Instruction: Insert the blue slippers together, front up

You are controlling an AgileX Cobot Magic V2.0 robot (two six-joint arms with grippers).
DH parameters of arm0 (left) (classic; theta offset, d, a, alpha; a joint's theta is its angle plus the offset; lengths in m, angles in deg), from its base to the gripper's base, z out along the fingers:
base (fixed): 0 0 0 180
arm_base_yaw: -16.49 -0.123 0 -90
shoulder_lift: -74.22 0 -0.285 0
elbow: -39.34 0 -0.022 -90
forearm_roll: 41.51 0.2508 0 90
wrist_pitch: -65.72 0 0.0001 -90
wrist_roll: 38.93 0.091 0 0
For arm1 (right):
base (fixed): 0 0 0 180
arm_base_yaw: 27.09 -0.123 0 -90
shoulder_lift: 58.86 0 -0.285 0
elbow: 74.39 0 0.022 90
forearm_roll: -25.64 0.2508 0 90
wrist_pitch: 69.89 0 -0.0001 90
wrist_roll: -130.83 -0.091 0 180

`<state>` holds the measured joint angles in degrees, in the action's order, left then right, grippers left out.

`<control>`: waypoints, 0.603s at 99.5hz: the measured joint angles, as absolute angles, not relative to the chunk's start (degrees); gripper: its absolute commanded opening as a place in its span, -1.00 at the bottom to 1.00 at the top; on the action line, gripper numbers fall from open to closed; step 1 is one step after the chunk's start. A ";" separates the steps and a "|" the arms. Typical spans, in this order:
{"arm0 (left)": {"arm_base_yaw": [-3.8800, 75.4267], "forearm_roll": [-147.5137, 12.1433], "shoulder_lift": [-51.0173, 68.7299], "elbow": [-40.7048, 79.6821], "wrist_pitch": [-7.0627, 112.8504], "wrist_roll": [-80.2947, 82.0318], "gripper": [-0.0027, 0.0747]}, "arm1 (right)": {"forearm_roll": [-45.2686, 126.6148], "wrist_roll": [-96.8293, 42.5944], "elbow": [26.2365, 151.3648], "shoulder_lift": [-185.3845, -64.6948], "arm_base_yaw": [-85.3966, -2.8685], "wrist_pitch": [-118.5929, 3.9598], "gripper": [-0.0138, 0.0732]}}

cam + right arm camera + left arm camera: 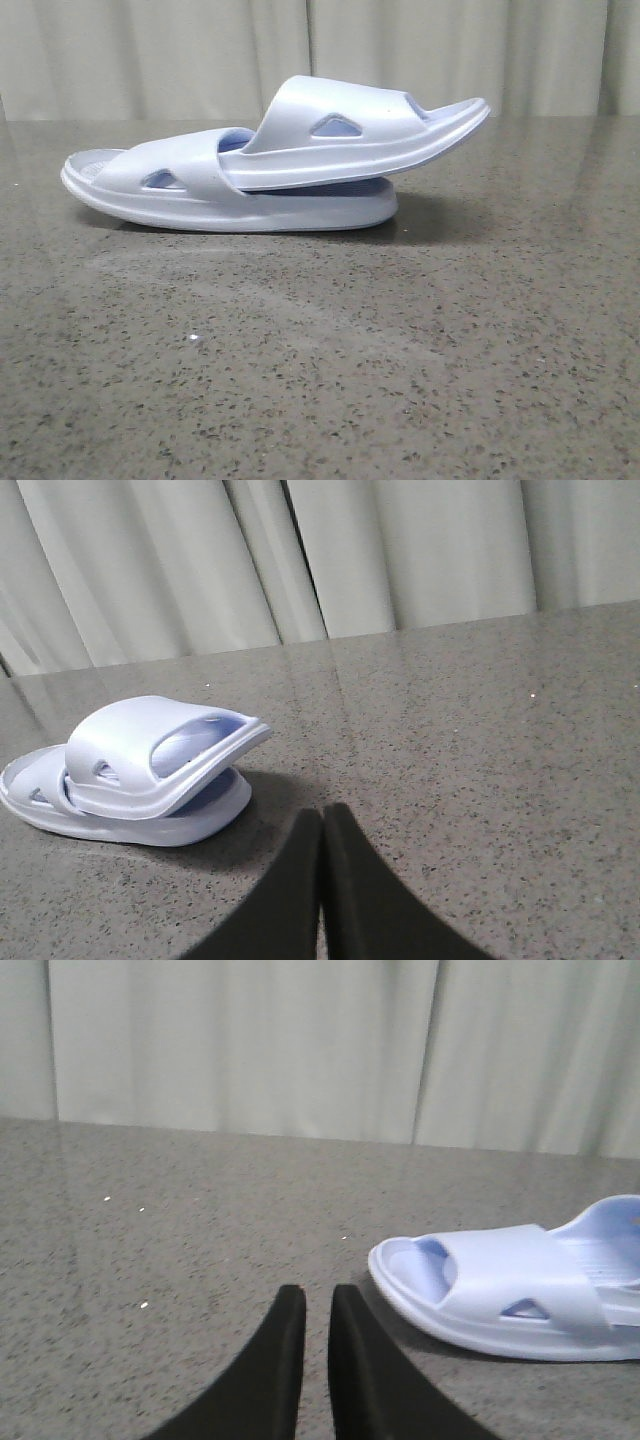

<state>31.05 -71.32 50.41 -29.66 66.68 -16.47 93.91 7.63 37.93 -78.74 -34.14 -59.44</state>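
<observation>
I see both arms low over the desk, clear of the nested slippers; left gripper slightly parted, right gripper clenched, both empty.

light: even, soft | shadow: beneath slippers | glare: faint on table | wrist views: slightly soft

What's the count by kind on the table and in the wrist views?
Pale blue moulded foam slide sandals: 2, a lower sandal flat on the speckled grey stone table and an upper sandal tucked under its strap.
Black grippers: 2, left gripper, right gripper.
Total: 4
</observation>
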 measured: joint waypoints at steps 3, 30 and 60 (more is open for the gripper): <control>29.89 -66.44 51.44 -30.70 66.57 -21.05 -0.89 | 93.91 7.63 37.93 -78.74 -34.14 -59.54 -0.86; 20.16 -48.51 61.87 -38.07 63.91 -37.95 -0.89 | 93.91 7.63 37.93 -78.74 -34.14 -59.54 -0.86; 16.49 -46.53 66.64 -38.07 55.13 -38.32 -0.89 | 93.91 7.74 37.79 -78.74 -34.14 -59.65 -0.86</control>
